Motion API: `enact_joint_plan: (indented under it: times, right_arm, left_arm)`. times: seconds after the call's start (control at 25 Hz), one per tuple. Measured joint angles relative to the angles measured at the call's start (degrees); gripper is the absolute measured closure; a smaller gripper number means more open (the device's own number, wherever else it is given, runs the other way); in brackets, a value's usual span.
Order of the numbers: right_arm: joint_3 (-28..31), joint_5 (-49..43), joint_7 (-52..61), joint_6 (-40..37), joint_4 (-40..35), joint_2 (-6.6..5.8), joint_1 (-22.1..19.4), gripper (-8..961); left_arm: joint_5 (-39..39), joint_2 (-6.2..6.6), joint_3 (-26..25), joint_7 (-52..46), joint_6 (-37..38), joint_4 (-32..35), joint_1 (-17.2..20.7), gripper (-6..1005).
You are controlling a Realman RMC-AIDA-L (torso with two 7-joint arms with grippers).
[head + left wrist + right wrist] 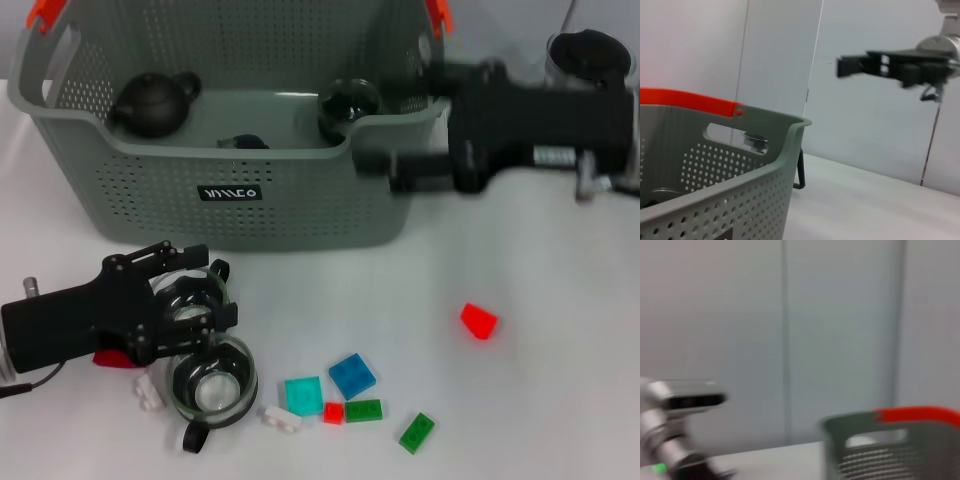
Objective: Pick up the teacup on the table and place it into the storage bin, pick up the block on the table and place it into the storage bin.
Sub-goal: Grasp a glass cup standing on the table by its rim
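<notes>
Grey perforated plastic, the storage bin (300, 215) with orange-red handle tabs already holds a dark round teapot (152, 104) and a clear glass piece (348, 106). In front of the bin, toward its left end, the left gripper (196, 300) is low over a clear glass teacup (190, 300), its black fingers spread above the rim, not visibly clamped. A second glass teacup (212, 385) sits just beside it, farther from the bin. Small plastic blocks lie scattered in front of the bin, among them a blue block (352, 375) and a red block (479, 321). The right gripper (400, 172) hangs at the bin's right front corner, apparently empty; its fingers are parted. I judge the teacup pick is in hand; next the fingers must close on the cup, then lift it clear over the bin wall.
</notes>
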Motion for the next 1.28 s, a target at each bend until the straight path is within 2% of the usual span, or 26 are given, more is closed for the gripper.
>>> enact_joint_plan:
  times: [0.12, 0.28, 0.64, 0.8, 1.28]
  right_arm:
    - [0.4, -0.2, -1.5, -5.5, 1.8, 0.01, -1.0, 193]
    - [0.5, -1.9, -4.3, -9.8, 5.2, 0.00, -2.4, 14]
    - [1.3, -5.1, -3.2, -8.2, 9.6, 0.00, -1.4, 22]
    - [1.4, -5.3, -0.8, -5.8, 9.9, 0.00, -0.2, 22]
    - [1.6, -5.3, -0.1, -1.3, 14.0, 0.00, 3.8, 23]
  left_arm:
    - [0.1, 0.02, 0.0, -0.2, 0.4, 0.7, 0.0, 169]
    - [0.5, 0.21, 0.2, -0.4, 1.7, 2.3, 0.3, 169]
    - [7.8, 0.48, 1.9, -1.9, 6.8, 10.4, -0.8, 169]
    - [11.1, 0.36, 6.7, -5.9, 7.8, 16.1, -1.3, 170]
    - [12.4, 0.25, 11.2, -10.7, 7.8, 29.0, -1.7, 171]
